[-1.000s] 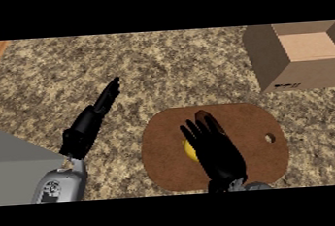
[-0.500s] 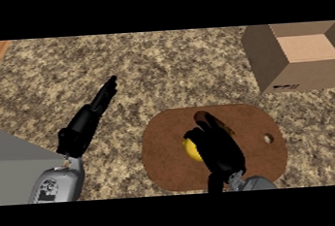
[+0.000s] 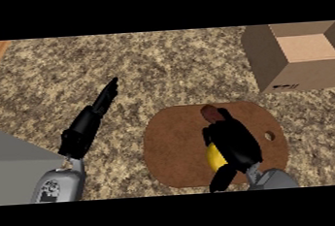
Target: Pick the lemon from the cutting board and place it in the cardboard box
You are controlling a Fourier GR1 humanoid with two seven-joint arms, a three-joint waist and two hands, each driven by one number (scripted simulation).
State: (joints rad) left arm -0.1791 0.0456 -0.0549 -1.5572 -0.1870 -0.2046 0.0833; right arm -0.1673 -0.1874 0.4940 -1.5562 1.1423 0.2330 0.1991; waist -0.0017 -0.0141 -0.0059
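The speckled stone desk (image 3: 160, 67) fills most of the head view. At its upper right stands the cardboard box (image 3: 299, 56), its top open and close behind the cutting board. Nearer the lower edge lies the oval brown cutting board (image 3: 176, 143), with a small hole near its right rim. Over the board's middle, the right robot hand (image 3: 232, 141) is curled round the lemon (image 3: 215, 158), which sits on the board and shows only as a yellow strip at the hand's left side. The left robot hand (image 3: 92, 119) rests left of the board, fingers straight and together, pointing away across the desk, holding nothing.
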